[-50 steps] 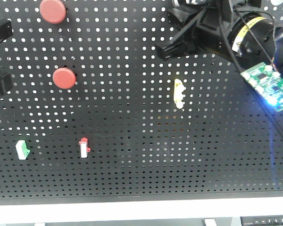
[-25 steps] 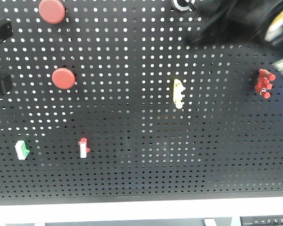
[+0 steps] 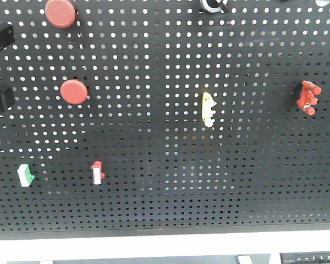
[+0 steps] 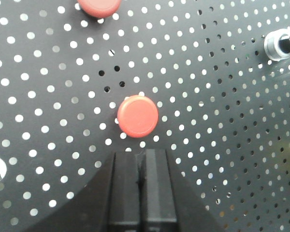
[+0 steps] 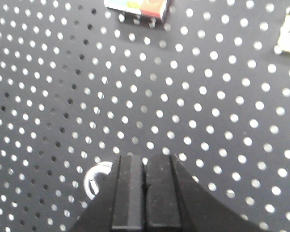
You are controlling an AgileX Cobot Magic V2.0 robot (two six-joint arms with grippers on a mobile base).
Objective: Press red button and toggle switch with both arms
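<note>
left wrist-mounted view: the left gripper (image 4: 141, 154) is seen with its fingers pressed together and nothing held. its tip is set just below the red button (image 4: 137, 116) on the pegboard (image 4: 48, 96); whether the board is touched cannot be told. in the right wrist view the right gripper (image 5: 145, 158) is likewise closed flat and empty, and the toggle switch (image 5: 93, 180) is half hidden just beside its tip, toward the picture's left. the step is judged to be lining up. for a clean press, the left tip should be centred over the button's face, then driven straight in, square to the board. the right tip should be shifted sideways onto the lever, so that it is pushed rather than grazed.
</note>
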